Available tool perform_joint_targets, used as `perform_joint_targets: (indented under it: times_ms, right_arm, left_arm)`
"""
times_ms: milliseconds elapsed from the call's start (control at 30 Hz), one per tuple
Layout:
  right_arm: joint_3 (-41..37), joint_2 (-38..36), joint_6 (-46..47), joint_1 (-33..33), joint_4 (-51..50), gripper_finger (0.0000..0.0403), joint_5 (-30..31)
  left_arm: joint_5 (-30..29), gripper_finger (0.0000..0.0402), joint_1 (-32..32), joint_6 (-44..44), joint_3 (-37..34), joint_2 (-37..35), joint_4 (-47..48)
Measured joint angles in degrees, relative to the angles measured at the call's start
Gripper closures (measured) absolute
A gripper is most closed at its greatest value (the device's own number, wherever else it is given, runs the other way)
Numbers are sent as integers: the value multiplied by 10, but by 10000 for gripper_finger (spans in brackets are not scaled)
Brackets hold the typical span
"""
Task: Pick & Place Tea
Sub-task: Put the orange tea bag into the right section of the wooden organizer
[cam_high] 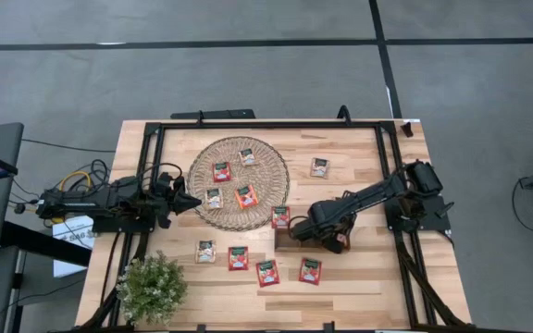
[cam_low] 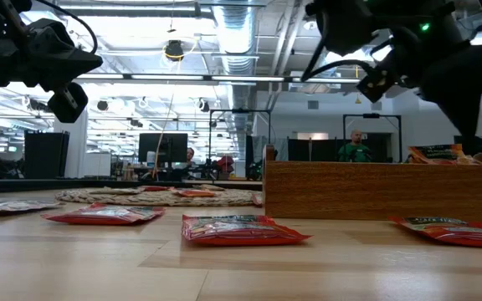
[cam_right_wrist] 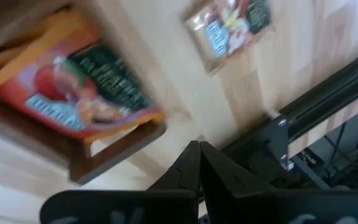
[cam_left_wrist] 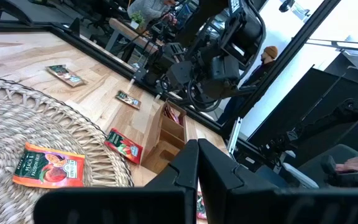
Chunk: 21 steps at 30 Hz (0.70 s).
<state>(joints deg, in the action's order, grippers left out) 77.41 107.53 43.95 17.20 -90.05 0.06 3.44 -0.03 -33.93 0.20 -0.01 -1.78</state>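
A: Right gripper (cam_high: 296,225), dark two-fingered, fingers pressed together and holding nothing. It hangs over the right end of the narrow brown wooden tray (cam_high: 290,242), right of table centre.

B: Anything in the tray?

A: Right wrist view shows a red-orange flat square tea sachet (cam_right_wrist: 73,87) lying in an end compartment, apart from the closed fingertips.

B: Where's the rest of the tea?

A: Scattered. Four sachets on the large round woven wicker mat (cam_high: 239,182), far and left of the tray. One red sachet (cam_high: 280,216) at the mat's right edge, by the tray's left end. A row of four on the bare wood nearer the front; its rightmost red sachet (cam_high: 310,270) lies near-left of the gripper. One beige sachet (cam_high: 319,166) sits alone on the far side.

B: Left arm?

A: Left gripper (cam_high: 191,202), also pinched shut and empty, points right at the mat's left rim. The beige sachet (cam_high: 214,197) on the mat lies just to its right.

B: So which arm for what?

A: My read: the lone beige sachet is nearest the right gripper, a short reach far-left. The mat sachets favour the left arm. Either must open first. The sachets are square, so there's no long axis to line up on.
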Motion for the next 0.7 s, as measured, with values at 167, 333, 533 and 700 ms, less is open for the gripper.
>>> perform_joint_targets:
  times_ms: [167,333,533,700]
  right_arm:
    - [0,0,1,20,0,403,-20]
    - [0,0,1,42,0,403,-47]
    - [0,0,9,66,0,403,-57]
    - [1,-20,43,69,0,403,-12]
  left_arm:
    - [0,402,0,0,0,0,0]
    - [2,402,0,0,0,0,0]
    - [2,402,0,0,0,0,0]
    - [2,402,0,0,0,0,0]
